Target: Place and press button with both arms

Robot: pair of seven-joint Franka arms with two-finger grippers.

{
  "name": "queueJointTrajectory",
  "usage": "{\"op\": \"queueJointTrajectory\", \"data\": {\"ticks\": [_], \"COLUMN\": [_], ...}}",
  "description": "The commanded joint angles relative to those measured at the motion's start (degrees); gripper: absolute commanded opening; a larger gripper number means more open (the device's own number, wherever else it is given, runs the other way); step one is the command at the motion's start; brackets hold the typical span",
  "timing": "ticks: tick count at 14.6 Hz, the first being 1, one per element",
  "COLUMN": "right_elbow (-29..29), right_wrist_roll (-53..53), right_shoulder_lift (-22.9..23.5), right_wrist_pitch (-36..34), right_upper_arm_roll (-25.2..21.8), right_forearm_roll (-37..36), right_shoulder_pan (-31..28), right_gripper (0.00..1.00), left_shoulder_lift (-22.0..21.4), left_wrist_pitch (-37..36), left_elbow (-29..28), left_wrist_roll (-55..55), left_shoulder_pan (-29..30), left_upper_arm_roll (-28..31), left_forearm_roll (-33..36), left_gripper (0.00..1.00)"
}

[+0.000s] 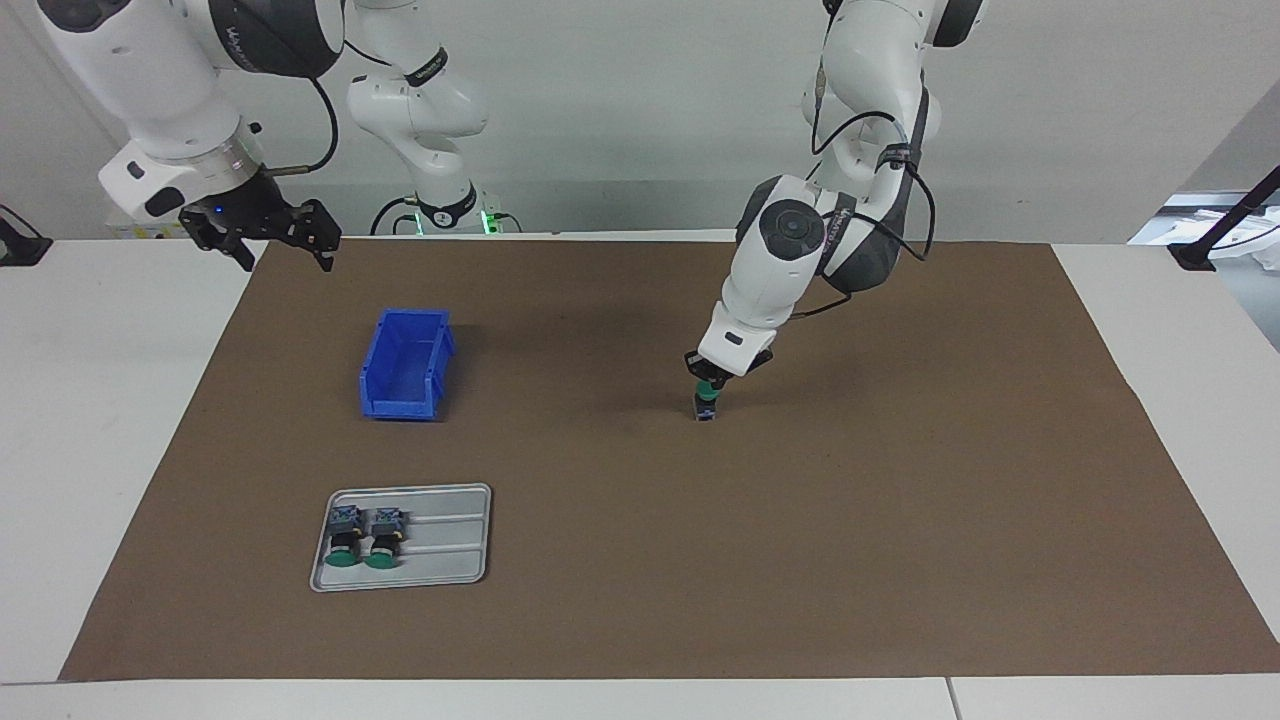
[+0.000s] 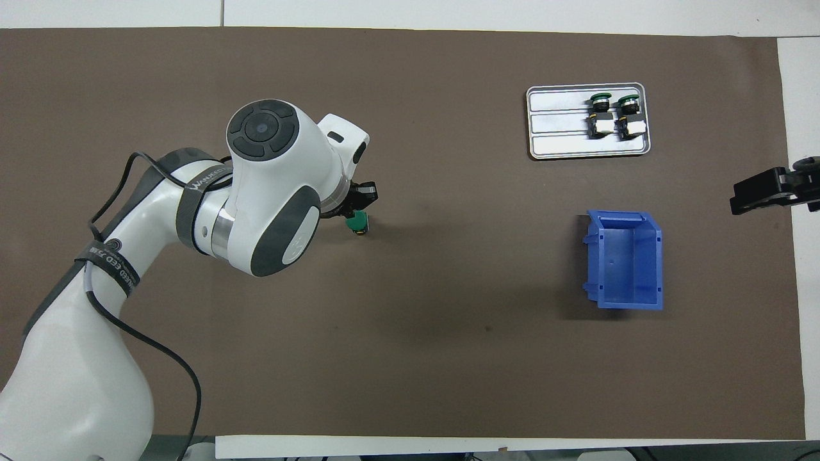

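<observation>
Left hand (image 1: 712, 380), fingers pinched together, presses the upright button (image 1: 707, 402): light, rigid, top-heavy; grip its black body. Right hand (image 1: 262, 232), at 10 o'clock, waits wide.

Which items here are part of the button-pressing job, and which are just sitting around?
In the job:
- button standing upright on the brown mat
- left claw, shut, down on its green cap
- right claw, open, waiting over the table edge

Lying about:
- blue bin
- grey tray with two spare buttons lying in it
- brown mat
</observation>
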Motion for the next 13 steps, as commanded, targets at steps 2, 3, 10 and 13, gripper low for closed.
{"op": "queueJointTrajectory", "data": {"ticks": [2, 3, 10, 13], "right_elbow": [-0.19, -0.19, -0.19, -0.19], "right_wrist_roll": [-1.13, -1.13, -1.13, -1.13], "right_shoulder_lift": [-0.53, -0.53, -0.53, -0.53], "right_wrist_pitch": [-0.62, -0.62, -0.62, -0.62], "right_upper_arm_roll": [0.21, 0.3, 0.21, 0.3], "right_forearm_roll": [0.48, 0.48, 0.48, 0.48], "right_shoulder_pan": [-0.53, -0.53, -0.53, -0.53], "right_gripper": [0.99, 0.99, 0.99, 0.99], "left_shoulder_lift": [0.26, 0.26, -0.27, 0.26], "left_wrist_pitch": [3.53, 3.98, 5.73, 6.88], "left_elbow": [-2.34, -2.96, -5.15, -5.77], "left_wrist_roll": [-1.63, -1.63, -1.8, -1.72], "left_shoulder_pan": [-1.58, -1.59, -1.59, -1.59], "left_upper_arm_roll": [0.55, 0.55, 0.55, 0.55], "left_forearm_roll": [1.4, 1.4, 1.32, 1.23], "left_gripper": [0.03, 0.03, 0.03, 0.03]}}
